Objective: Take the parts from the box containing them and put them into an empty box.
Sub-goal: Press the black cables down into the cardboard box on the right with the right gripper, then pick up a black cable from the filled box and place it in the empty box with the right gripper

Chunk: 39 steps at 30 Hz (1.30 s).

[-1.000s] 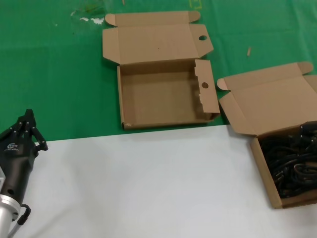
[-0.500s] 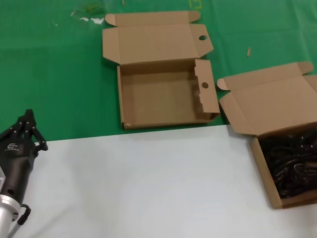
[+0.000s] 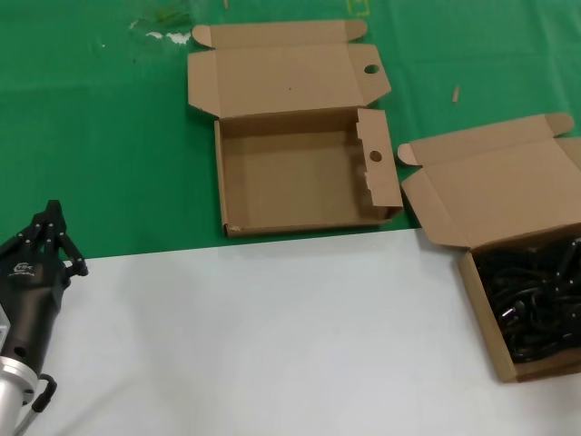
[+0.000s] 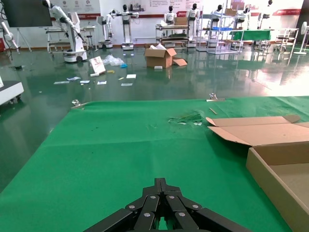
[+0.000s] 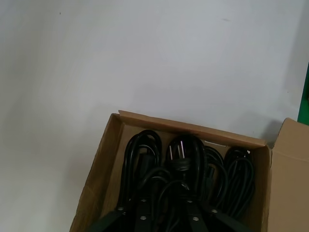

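Observation:
The cables (image 3: 536, 309) lie as black looped bundles in the open cardboard box (image 3: 479, 300) at the right edge of the head view. In the right wrist view my right gripper (image 5: 166, 193) hangs right over the cables (image 5: 183, 154) in that box (image 5: 104, 164), its jaws closing with a cable loop between them. In the head view I cannot tell it apart from the cables. The empty box (image 3: 300, 182), with round holes in its flaps, stands open at centre back; it also shows in the left wrist view (image 4: 275, 179). My left gripper (image 3: 53, 211) is parked at the near left, shut and empty (image 4: 161, 181).
The near half of the table is white (image 3: 272, 336) and the far half is green cloth (image 3: 91, 136). The cable box's lid (image 3: 490, 182) stands open towards the empty box. Small scraps (image 3: 163, 34) lie at the far left.
The black shapes at the far right edge of the cable box have shifted a little and sit lower. The left arm and both boxes have not moved.

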Tool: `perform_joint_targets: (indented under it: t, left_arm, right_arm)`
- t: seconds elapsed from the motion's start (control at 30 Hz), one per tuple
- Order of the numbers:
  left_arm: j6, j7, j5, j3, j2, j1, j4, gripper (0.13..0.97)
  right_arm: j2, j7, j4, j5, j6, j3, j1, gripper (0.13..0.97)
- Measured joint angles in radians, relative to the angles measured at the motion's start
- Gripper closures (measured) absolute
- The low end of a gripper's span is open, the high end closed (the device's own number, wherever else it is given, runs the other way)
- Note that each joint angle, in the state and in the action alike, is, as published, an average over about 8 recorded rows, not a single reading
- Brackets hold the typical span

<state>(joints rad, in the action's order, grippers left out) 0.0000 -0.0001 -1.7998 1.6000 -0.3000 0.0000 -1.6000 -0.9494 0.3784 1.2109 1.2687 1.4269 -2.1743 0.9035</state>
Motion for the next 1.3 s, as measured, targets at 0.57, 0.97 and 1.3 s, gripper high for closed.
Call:
perform_joint_targets:
  t: [0.57, 0.97, 1.3]
  left_arm:
    - [0.0, -0.001, 0.0, 0.0, 0.0, 0.0, 0.0, 0.957]
    - [0.0, 0.0, 0.0, 0.0, 0.0, 0.0, 0.0, 0.957]
    - [0.0, 0.0, 0.0, 0.0, 0.0, 0.0, 0.0, 0.957]
  right_arm:
    - [-0.019, -0.081, 0.058, -0.01, 0.083, 0.025, 0.024, 0.942]
    - [-0.101, -0.242, 0.196, 0.081, 0.138, -0.083, 0.178, 0.946]
    - [-0.069, -0.39, 0.296, 0.175, 0.142, -0.137, 0.336, 0.946]
